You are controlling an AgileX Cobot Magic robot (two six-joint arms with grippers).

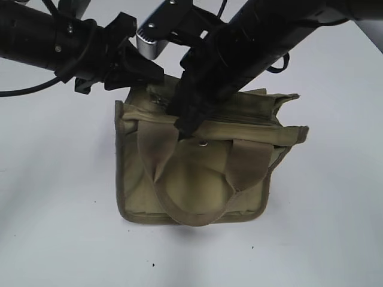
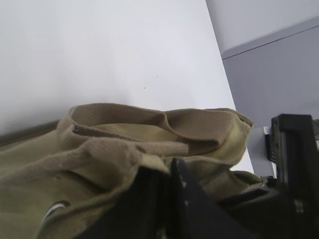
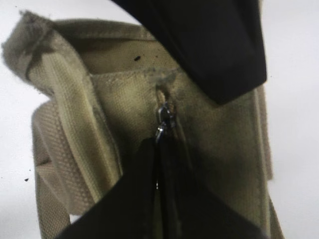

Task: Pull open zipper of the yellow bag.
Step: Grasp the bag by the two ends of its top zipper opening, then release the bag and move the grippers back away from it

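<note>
Showing the bag (image 1: 197, 179) standing near the middle of the white table (image 1: 54, 227), with both arms meeting over its top edge. At left, the left gripper (image 1: 134, 69) is sitting at the bag's rear left corner; the left wrist view shows its dark fingers (image 2: 187, 199) pressed into the folded canvas there, nearly closed, apparently pinching the fabric, though the contact itself is hidden. This hold is serving as the anchor, and it should be kept firm so that the bag is not dragging along the table when the pull begins. At centre, the near handle (image 1: 197, 179) is hanging down over the front pocket, with the round snap stud (image 1: 203, 143) just below the top trim; the stud is no part of the job. To the left of it, the right gripper (image 1: 188, 119) is reaching down onto the top panel. In the right wrist view its jaws are standing closed on the silver pull tab (image 3: 162, 122), which is lying at one end of the zipper (image 3: 160, 94), the line looking fully done up. Judged from this, the grip is made and the pull is just beginning. A good pull is running straight along the zipper line, low and level, away from the closed end, slowly enough that the thin tab is not slipping out of the pinch.
</note>
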